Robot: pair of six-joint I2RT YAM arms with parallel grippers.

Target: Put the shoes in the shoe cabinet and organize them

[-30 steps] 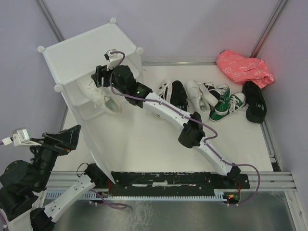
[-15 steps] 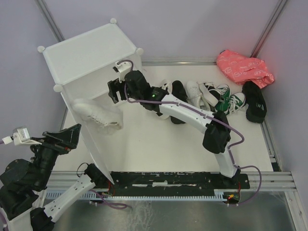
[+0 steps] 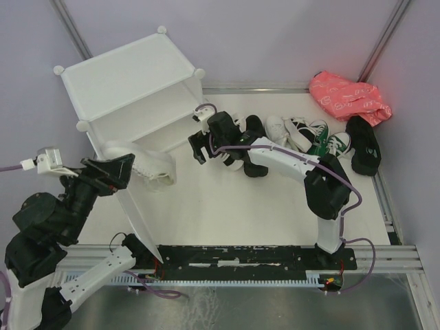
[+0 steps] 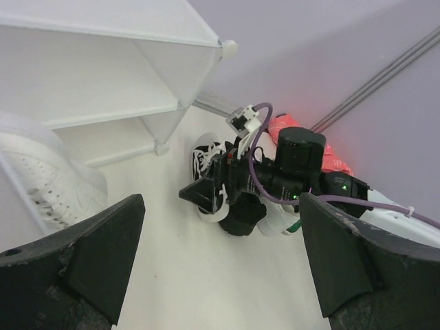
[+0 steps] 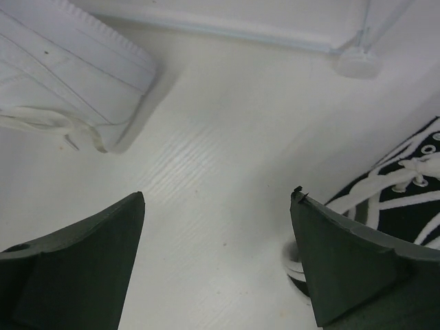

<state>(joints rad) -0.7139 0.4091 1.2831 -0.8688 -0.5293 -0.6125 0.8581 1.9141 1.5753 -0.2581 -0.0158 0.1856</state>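
Observation:
The white shoe cabinet (image 3: 127,72) stands at the back left with its open side facing the floor. One white sneaker (image 3: 143,163) lies at its lower opening, heel pointing out; the right wrist view shows this sneaker (image 5: 69,75) at top left. My right gripper (image 3: 197,148) hangs open and empty between the cabinet and a black sneaker with white laces (image 3: 251,137). White sneakers (image 3: 283,130), green sneakers (image 3: 324,148) and plain black shoes (image 3: 364,144) lie further right. My left gripper (image 3: 115,175) is open and empty by the cabinet's near corner.
The cabinet's door panel (image 3: 141,227) slants from its near corner towards the arm bases. A pink bag (image 3: 347,96) lies at the back right corner. Metal rails edge the white floor at the back and right. A round cabinet knob (image 5: 357,63) rests on the floor.
My right gripper has pulled back out of the cabinet to the right, leaving the white sneaker there, and its jaws have spread wider. My left arm has lifted towards the cabinet.

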